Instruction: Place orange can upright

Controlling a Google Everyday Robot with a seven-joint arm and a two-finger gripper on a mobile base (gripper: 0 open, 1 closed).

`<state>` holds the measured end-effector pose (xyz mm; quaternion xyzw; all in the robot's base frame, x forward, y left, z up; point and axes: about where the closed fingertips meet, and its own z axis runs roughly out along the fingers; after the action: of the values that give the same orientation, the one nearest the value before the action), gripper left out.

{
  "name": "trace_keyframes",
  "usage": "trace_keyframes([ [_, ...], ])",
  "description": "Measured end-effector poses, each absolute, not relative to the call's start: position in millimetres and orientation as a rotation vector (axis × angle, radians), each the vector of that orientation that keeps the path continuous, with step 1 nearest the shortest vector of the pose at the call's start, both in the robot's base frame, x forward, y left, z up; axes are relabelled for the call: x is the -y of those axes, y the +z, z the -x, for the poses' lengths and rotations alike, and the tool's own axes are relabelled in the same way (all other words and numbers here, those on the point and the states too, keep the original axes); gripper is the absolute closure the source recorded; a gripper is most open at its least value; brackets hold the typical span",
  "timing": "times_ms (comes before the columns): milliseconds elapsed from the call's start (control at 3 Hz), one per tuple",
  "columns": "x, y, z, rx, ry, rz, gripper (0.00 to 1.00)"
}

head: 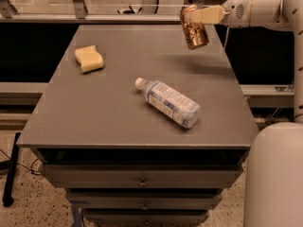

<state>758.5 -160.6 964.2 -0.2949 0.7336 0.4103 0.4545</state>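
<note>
Orange can (195, 33) aloft in the upper right of the frame, not yet set down.
Your claw (193, 17) pinches the can by its top, so it hangs slightly tilted above the far right part of the tabletop (118, 112). Lower it straight, level its base before contact, and let go only once it sits flat. That spot is well apart from the lying water bottle (170, 102) and the yellow sponge (89, 59).
</note>
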Motion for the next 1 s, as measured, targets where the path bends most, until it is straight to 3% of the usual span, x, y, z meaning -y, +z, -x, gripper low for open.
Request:
trace_keyframes([
  [1000,169,965,-718,-1.483,0.858,0.958,1.00],
])
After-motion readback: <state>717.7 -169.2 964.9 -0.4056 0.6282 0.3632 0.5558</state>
